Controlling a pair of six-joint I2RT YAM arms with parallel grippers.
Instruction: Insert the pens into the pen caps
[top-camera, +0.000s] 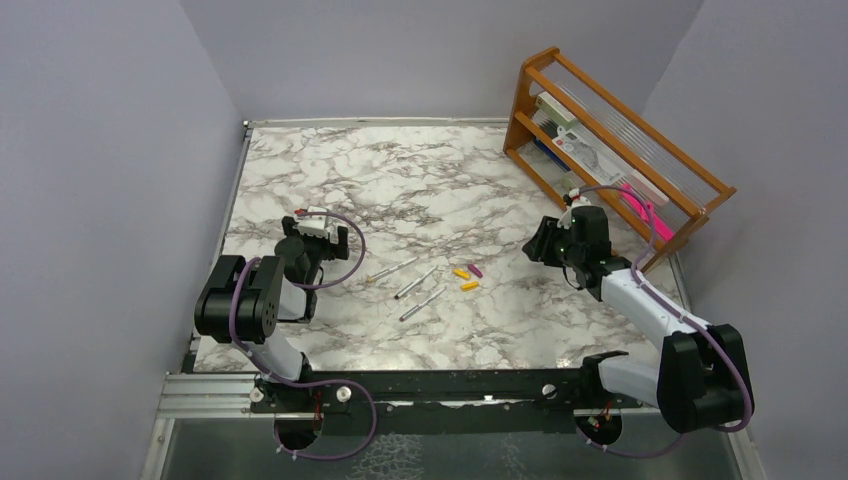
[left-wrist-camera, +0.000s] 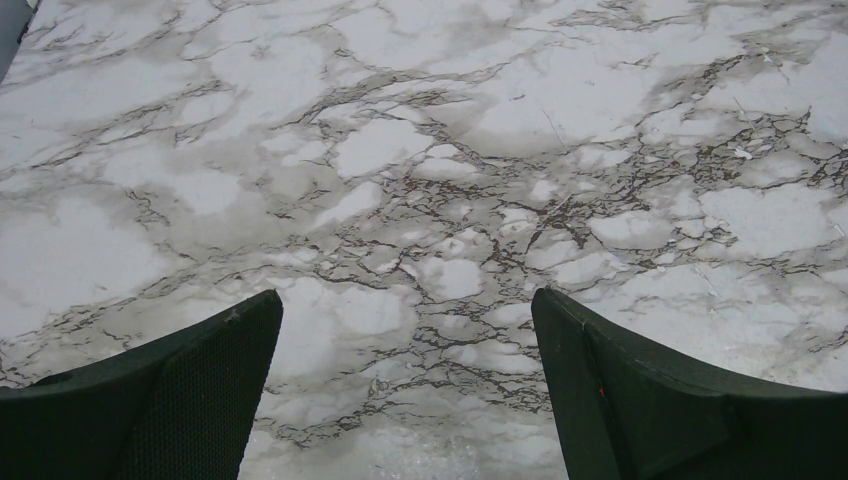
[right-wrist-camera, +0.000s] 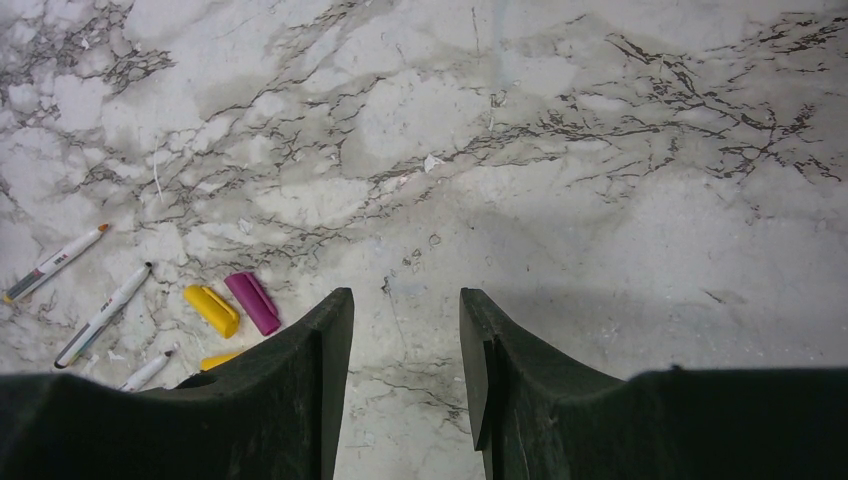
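Three pens (top-camera: 415, 283) and three caps (top-camera: 461, 272) lie separate toward the surface's (top-camera: 400, 180) near edge, while the left hand (left-wrist-camera: 405, 295) and right hand (right-wrist-camera: 406, 292) both stand apart, empty.

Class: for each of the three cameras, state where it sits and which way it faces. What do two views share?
Top external: above and behind the bases, looking down on the marble table; both arms show.
Left wrist: on the left arm, facing bare marble; open left gripper shows.
Right wrist: on the right arm, facing marble; open, empty right gripper shows.
Shared: top and right wrist both show the pens and pen caps.
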